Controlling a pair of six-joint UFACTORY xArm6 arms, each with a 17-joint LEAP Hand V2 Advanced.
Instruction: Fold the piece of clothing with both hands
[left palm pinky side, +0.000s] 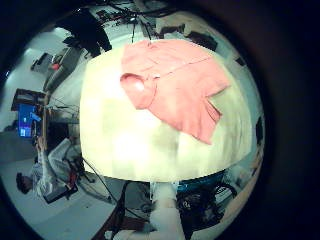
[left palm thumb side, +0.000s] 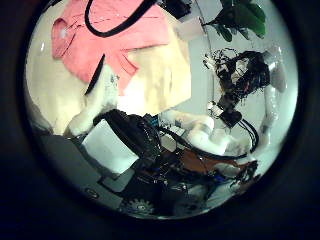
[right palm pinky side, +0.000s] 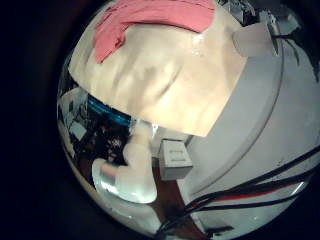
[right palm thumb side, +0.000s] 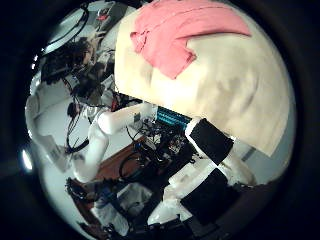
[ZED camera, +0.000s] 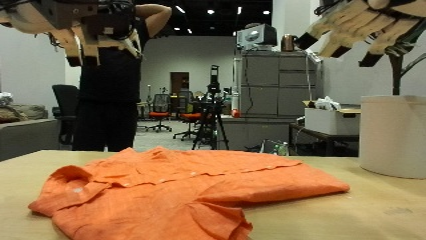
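Shirt (ZED camera: 187, 190) lies flat, unfolded, mid-table (ZED camera: 386, 215). Our left hand (ZED camera: 80, 25) and right hand (ZED camera: 366, 30) hang high above it, fingers released, holding nothing; likely staged so we see whole shirt before grasping.

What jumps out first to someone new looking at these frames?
The orange shirt lies spread and rumpled on the pale table, collar end toward the side under the left hand. Above it, the left hand and right hand hang high with fingers spread, well clear of the cloth, so folding has not begun.
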